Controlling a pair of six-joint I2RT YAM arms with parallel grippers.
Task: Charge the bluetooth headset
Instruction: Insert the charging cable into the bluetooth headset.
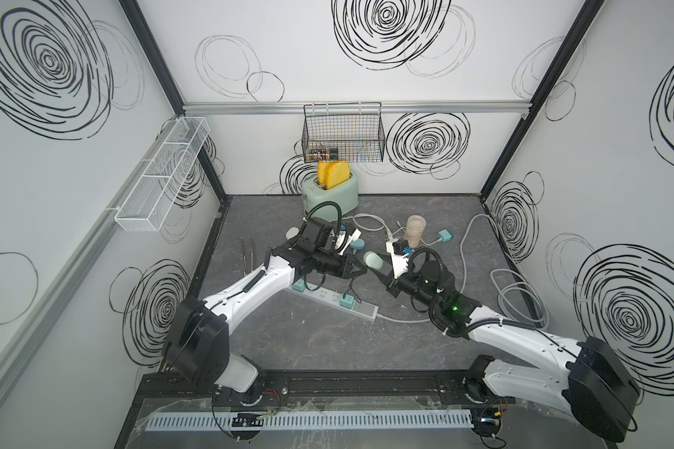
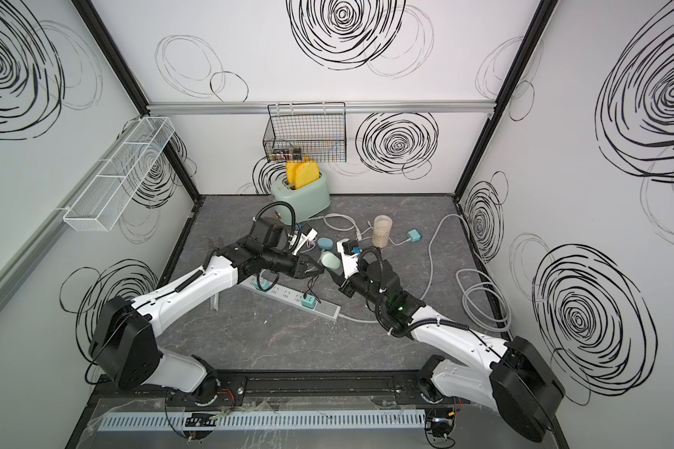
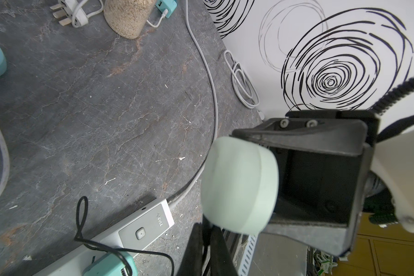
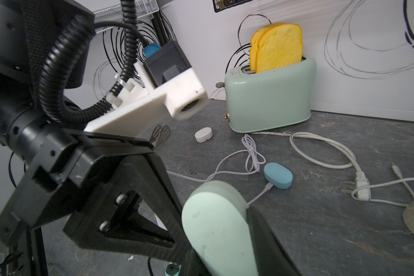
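Left gripper (image 1: 360, 269): jaws fully closed, hanging low over the middle of the desk (image 1: 308, 342), tips pointing to the right.
Power strip (image 1: 366, 310): lies slantwise at mid-desk, under the left gripper. Two mint chargers are plugged into it, and its grey lead runs toward the desk's right edge, where it lies in coils.
Black cable (image 3: 81, 215): thin. It leaves the mint charger (image 1: 345, 301) nearer the strip's switch, loops over the desk and rises toward the left gripper's tips. The wrist views hide whether the tips pinch its end.
Blue case (image 4: 278, 175): flat on the desk beyond both grippers, toward the far edge, with a white cable plugged into its end.
Mint headset case (image 1: 373, 259): held clear of the desk at its middle, just past the power strip, with the left gripper's tips just beside it.
Right gripper (image 1: 378, 266): jaws partway apart and clamped on the mint headset case, one finger on each of two opposite sides.
Jar (image 1: 416, 231): upright and filled with pale grains, behind the right gripper toward the far edge.
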